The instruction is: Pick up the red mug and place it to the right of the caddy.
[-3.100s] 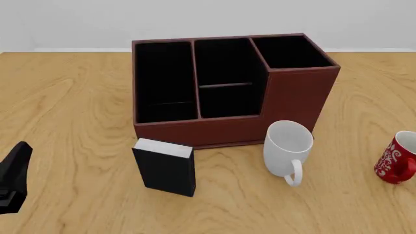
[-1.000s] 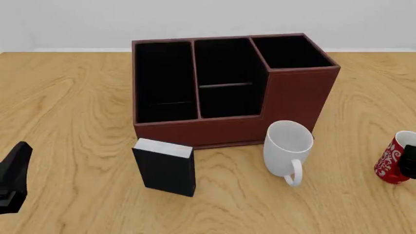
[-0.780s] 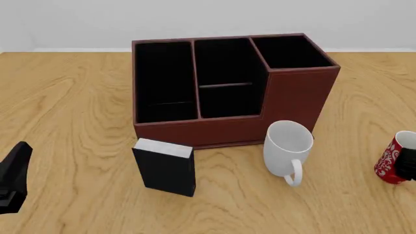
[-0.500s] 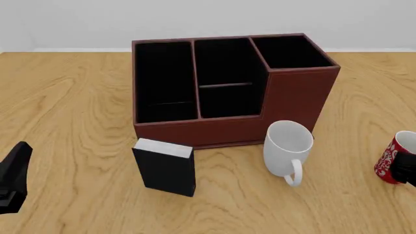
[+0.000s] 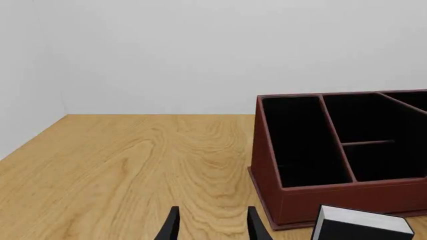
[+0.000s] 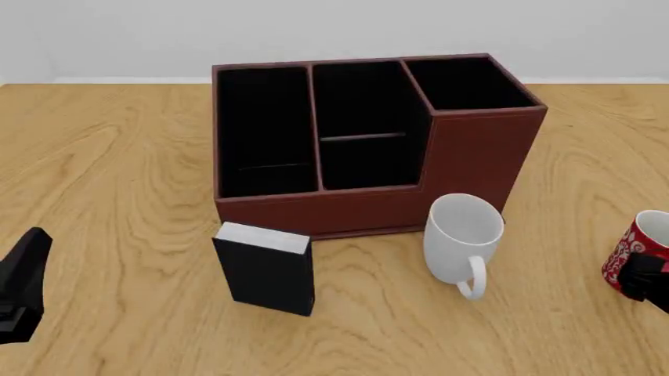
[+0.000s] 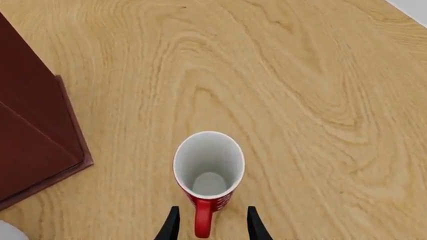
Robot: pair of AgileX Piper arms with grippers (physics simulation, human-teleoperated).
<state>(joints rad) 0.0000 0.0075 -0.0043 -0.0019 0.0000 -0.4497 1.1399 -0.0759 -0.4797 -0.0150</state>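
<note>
At the far right edge of the surface [image 6: 125, 157], well to the right of the caddy [image 6: 475, 153] and past the white mug [image 6: 463, 235], the red mug [image 6: 634, 252] stands upright with its white inside showing and its handle turned toward the arms. The right gripper [image 7: 209, 225] hangs low just in front of it — from the right wrist view its two fingers [image 7: 172, 226] are spread, one on each side of the handle, not yet touching it as far as I can see. So this looks like the approach step, lined up for a grasp on the handle; nothing has been lifted. The next move, I'd judge, calls for easing forward a little so the fingers sit fully around the handle, then pressing together squarely before any lift, since a grip on a thin handle could let the mug swing or twist. The set-down spot would be the bare wood beside the caddy's tall right compartment, which means carrying the mug inward without clipping the white mug that stands in front of that corner. The left gripper [image 5: 212, 227] waits off at the left side, fingers spread and holding nothing, pointed toward the caddy's left end and the small black box [image 6: 265, 268] with its white top. I can read no brand, label or writing anywhere — the red mug carries only a white swirly pattern.
</note>
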